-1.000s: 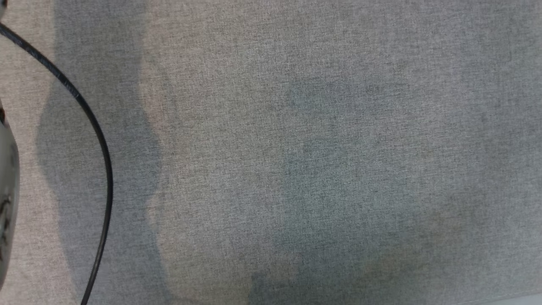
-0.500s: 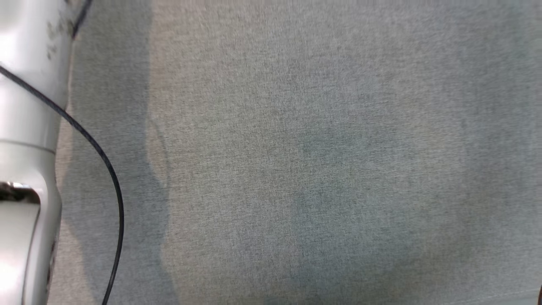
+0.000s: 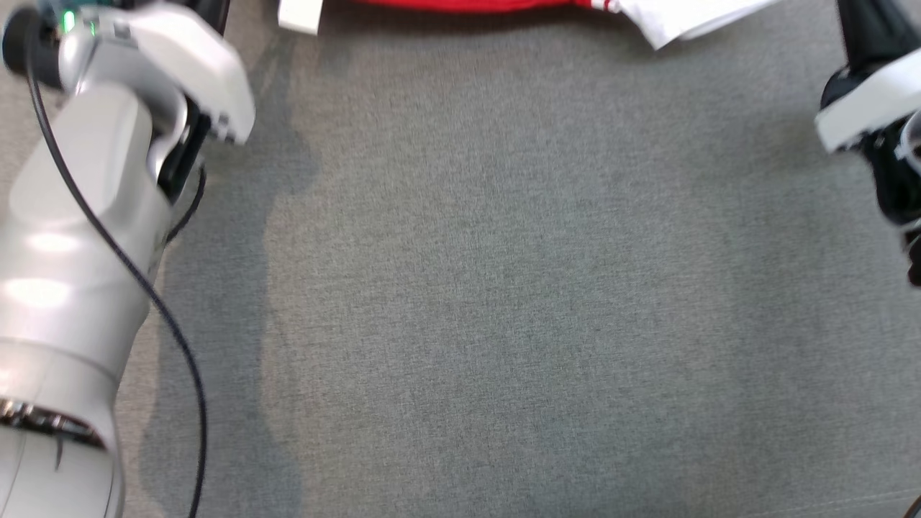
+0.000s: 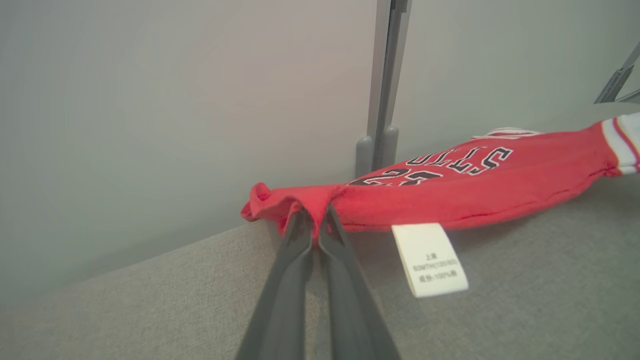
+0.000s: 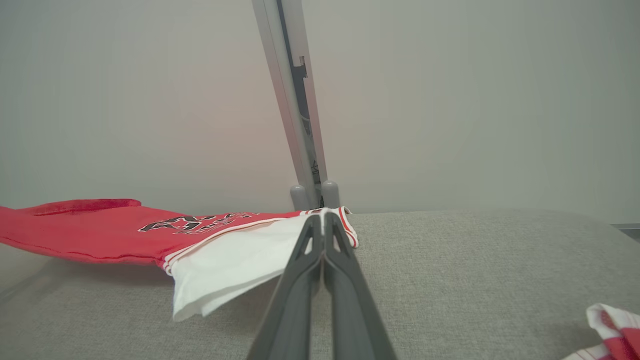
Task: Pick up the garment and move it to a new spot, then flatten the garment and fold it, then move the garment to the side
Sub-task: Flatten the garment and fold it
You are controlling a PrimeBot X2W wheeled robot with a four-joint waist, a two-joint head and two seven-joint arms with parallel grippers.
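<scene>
The left claw [image 4: 314,226] is pinched tight on a red corner of the garment [image 4: 465,192]. The garment stretches off to that claw's right, its white tag [image 4: 430,257] just beside it. The right claw [image 5: 324,227] is squeezed shut on the striped sleeve edge, and the garment spreads to its left.

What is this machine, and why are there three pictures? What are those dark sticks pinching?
It's a robot with two arms. One picture looks down from its head at a grey fabric surface, with its pale left arm at the left. The other two come from wrist cameras looking along each arm's dark fingers. The left fingers pinch the hem of a red jersey shirt with white sleeves, near its small white tag. The right fingers pinch a white sleeve. The shirt hangs stretched between them.
</scene>
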